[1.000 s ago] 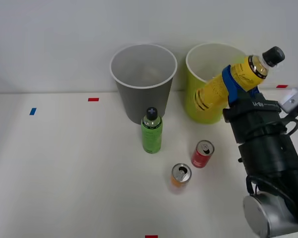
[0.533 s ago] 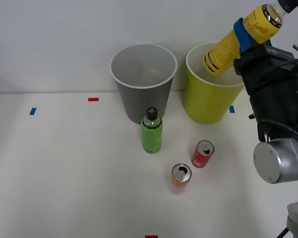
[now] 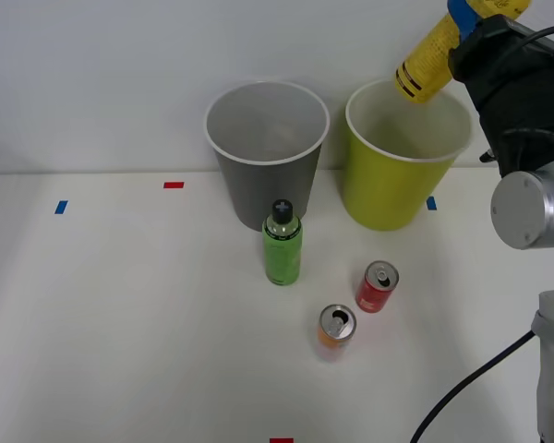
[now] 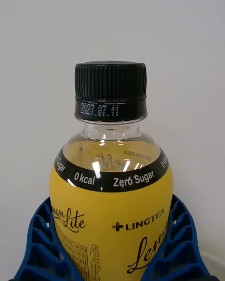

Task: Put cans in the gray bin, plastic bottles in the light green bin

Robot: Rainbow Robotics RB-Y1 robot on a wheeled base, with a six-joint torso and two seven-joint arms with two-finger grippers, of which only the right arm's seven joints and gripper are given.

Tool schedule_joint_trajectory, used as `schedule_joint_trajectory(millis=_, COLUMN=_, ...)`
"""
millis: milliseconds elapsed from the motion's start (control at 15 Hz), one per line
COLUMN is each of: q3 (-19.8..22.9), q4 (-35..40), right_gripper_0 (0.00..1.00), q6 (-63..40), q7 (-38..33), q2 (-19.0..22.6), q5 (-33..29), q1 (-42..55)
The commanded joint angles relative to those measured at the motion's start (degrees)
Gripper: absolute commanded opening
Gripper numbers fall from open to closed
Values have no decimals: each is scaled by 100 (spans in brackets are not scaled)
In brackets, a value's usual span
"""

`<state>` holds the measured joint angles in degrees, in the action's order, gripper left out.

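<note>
My right gripper [image 3: 463, 13] is shut on the yellow plastic bottle [image 3: 427, 57], holding it tilted in the air over the light green bin [image 3: 388, 189], its bottom end just above the rim. The wrist view has the yellow bottle [image 4: 111, 196] with its black cap between my blue fingers [image 4: 42, 243]. The gray bin [image 3: 268, 189] stands left of the green one. In front of the gray bin a green plastic bottle [image 3: 282, 247] stands upright. A red can [image 3: 377, 288] and an orange can [image 3: 335, 327] stand on the table nearer to me.
The white table [image 3: 120, 305] carries small tape marks: red [image 3: 173, 185], blue [image 3: 61, 207], blue [image 3: 431, 203] and red [image 3: 281, 440]. A pale wall rises right behind the bins. A black cable [image 3: 471, 383] hangs at the lower right.
My right arm has lifted the yellow bottle up and back, from in front of the light green bin to above its rim. The other bottle and the cans have not moved.
</note>
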<state>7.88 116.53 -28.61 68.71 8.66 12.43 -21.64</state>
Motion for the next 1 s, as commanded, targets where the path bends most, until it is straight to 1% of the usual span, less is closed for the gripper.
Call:
schedule_joint_trajectory(millis=67, q3=-23, q4=-447, right_gripper_0=0, q6=74, q7=503, q2=-31, q5=-74, q1=-262)
schedule_joint_trajectory(millis=267, q3=-67, q4=-825, right_gripper_0=0, q6=92, q7=1154, q2=-146, q5=-91, q1=-411)
schedule_joint_trajectory(millis=400, q3=-58, q4=-1300, right_gripper_0=0, q6=435, q7=1540, q2=-242, q5=-100, q1=-569)
schedule_joint_trajectory(millis=533, q3=-67, q4=-1528, right_gripper_0=0, q6=681, q7=1593, q2=-304, q5=-100, q1=-622)
schedule_joint_trajectory(millis=800, q3=-93, q4=-1528, right_gripper_0=0, q6=813, q7=1725, q2=-304, q5=-118, q1=-631)
schedule_joint_trajectory(millis=867, q3=-93, q4=-1528, right_gripper_0=2, q6=830, q7=1742, q2=-304, q5=-118, q1=-622)
schedule_joint_trajectory(millis=933, q3=-85, q4=-1528, right_gripper_0=31, q6=830, q7=1751, q2=-304, q5=-118, q1=-622)
schedule_joint_trajectory(millis=1000, q3=-76, q4=-1528, right_gripper_0=63, q6=830, q7=1742, q2=-304, q5=-118, q1=-622)
